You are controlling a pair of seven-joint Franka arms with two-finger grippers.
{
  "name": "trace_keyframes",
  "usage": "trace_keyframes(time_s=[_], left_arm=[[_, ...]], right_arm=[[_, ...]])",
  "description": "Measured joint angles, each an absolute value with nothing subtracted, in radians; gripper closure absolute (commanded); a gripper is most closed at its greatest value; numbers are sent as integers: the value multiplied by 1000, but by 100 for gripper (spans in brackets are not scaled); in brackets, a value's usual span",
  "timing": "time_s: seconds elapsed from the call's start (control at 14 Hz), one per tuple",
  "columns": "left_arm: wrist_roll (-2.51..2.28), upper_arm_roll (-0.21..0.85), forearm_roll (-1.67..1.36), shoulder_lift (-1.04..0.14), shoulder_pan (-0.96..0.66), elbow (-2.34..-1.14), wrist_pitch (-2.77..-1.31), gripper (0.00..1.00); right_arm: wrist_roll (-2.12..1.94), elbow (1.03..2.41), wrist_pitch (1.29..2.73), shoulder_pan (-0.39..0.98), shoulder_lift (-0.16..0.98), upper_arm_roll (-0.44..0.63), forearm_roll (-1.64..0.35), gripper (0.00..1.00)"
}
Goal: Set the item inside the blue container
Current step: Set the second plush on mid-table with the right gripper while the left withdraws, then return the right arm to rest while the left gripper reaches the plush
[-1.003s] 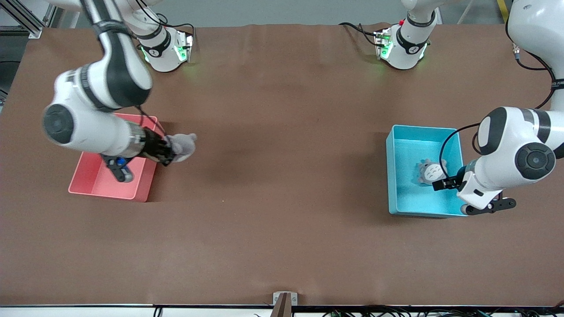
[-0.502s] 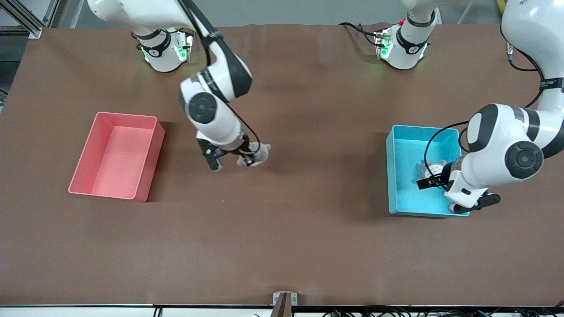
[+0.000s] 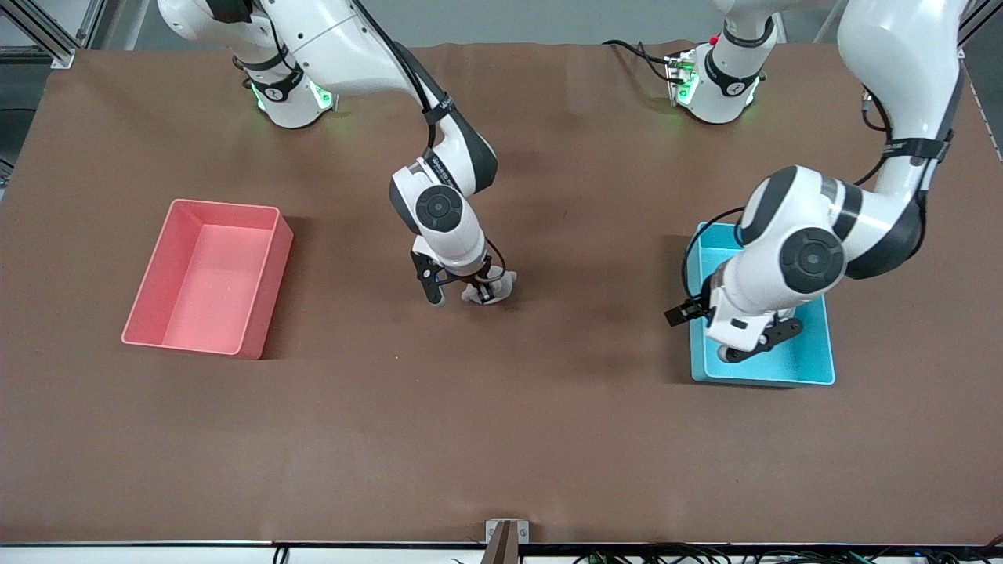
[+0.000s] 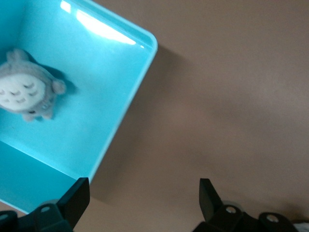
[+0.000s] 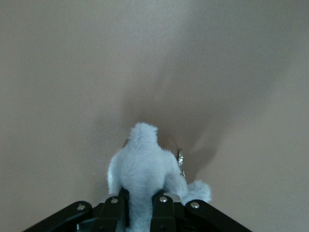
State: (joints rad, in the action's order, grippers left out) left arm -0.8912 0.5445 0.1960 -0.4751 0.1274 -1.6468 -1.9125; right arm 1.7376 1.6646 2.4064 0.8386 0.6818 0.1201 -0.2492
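Observation:
The blue container (image 3: 764,382) stands at the left arm's end of the table. In the left wrist view a grey plush toy with a white belly (image 4: 26,92) lies in the blue container (image 4: 96,72); the left arm hides this toy in the front view. My left gripper (image 3: 683,312) hangs open and empty over the container's wall that faces the table's middle, its fingers (image 4: 72,198) wide apart. My right gripper (image 3: 484,291) is shut on a pale grey-blue plush toy (image 3: 501,283) over the middle of the table. The right wrist view shows that plush toy (image 5: 142,166) pinched between the fingers (image 5: 164,210).
A pink bin (image 3: 223,206) of the same size stands at the right arm's end of the table. Brown cloth covers the whole table. Bare cloth lies between the held plush toy and the blue container.
The right arm has carried the pale plush toy from beside the pink bin to the table's middle. The left arm has swung from over the container's inside to its wall facing the middle.

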Motion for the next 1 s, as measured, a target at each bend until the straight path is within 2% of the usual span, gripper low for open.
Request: trace_keyframes(time_s=[0.07,0.43,0.57,0.79,0.86,1.0], left_arm=[[-927,545,196,-483,108,-1647,-1924,0],[-1107,545,196,-528,26,-1646,-2014,0],[-1153,546,195,-545,4,-1645,-2043,0],[-1190,546,195,-562,-19,-1645,-2061,1],[-1192,546,195,-563,-24,-1644,-2065,3],[-1195,546,195,-563,-28,-1642,-2066,18]], right_arm=[[1739,1662,2406,839,683,121,-241,0],[1729,1634,2373,825,680,142,-146,0],[1610,1603,2272,787,657,148,-111,0],[1299,1582,2103,687,563,155,-108,0],[1179,1582,2053,645,528,156,-107,0],[930,1584,1964,553,470,157,-106,0]])
